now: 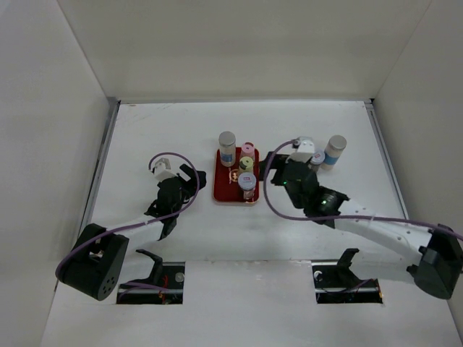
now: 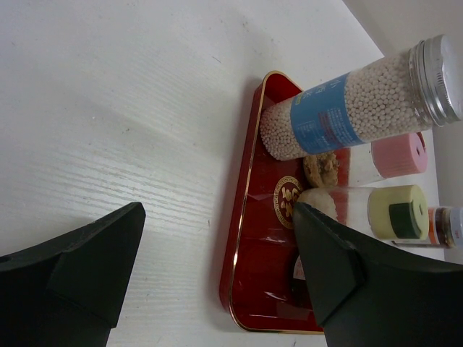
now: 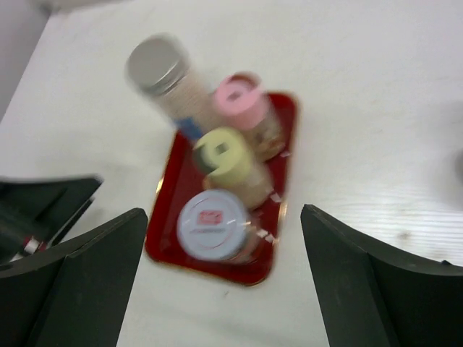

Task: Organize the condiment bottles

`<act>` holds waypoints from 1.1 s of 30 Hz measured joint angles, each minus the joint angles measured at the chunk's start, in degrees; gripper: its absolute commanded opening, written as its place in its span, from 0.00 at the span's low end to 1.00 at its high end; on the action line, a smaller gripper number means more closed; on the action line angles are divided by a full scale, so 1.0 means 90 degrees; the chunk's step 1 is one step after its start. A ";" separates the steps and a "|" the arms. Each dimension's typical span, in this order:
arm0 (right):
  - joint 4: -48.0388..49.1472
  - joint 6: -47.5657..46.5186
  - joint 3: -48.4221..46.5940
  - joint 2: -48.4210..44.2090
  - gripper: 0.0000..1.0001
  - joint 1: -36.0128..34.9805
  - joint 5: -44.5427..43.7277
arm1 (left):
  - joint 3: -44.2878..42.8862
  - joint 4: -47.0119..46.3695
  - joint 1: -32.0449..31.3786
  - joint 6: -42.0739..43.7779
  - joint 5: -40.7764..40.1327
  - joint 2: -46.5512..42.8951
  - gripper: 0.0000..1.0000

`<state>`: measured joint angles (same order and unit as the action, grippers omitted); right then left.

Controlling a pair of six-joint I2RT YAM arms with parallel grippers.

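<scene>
A red tray [image 1: 223, 189] holds a tall grey-capped bottle with a blue label [image 1: 227, 145], a pink-capped bottle [image 1: 249, 150], a yellow-green-capped shaker [image 1: 247, 164] and a silver-lidded jar [image 1: 247, 182]. A second tall grey-capped bottle [image 1: 334, 152] and a short jar [image 1: 317, 158] stand on the table to the right. My left gripper [image 1: 194, 181] is open and empty just left of the tray [image 2: 242, 238]. My right gripper [image 1: 272, 172] is open and empty just right of it. The right wrist view, which is blurred, shows the jar lid [image 3: 212, 224], shaker [image 3: 221, 152], pink cap [image 3: 239, 97] and tall bottle [image 3: 153, 63].
White walls enclose the table on the left, back and right. The right arm's wrist partly hides the short jar on the table. The left gripper shows at the left edge of the right wrist view [image 3: 43, 202].
</scene>
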<state>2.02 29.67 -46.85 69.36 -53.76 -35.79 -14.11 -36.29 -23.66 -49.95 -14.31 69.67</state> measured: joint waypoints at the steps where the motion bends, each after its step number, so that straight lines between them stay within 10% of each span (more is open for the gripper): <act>1: -0.0007 0.0015 0.0151 -0.0306 0.94 0.0265 -0.0017 | 0.0000 0.0000 0.0000 0.0000 0.0002 0.0000 0.83; 10: -0.0352 0.0034 0.0670 -0.0124 0.99 0.3257 -0.0015 | 0.0000 0.0000 0.0000 0.0000 -0.0002 0.0000 0.83; 24: -0.0136 -0.0350 -0.0206 0.1911 0.98 0.4333 0.1015 | 0.0000 -0.0078 -0.0002 0.0000 0.0000 0.0158 0.83; 33: 0.0087 -0.0398 -0.0146 0.2307 0.61 0.4274 0.1083 | 0.0000 -0.0092 -0.0002 -0.0002 0.0002 0.0180 0.83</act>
<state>2.81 26.09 -48.16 90.13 -15.29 -26.04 -14.11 -37.12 -23.68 -49.98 -14.28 71.29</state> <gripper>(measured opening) 0.719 0.829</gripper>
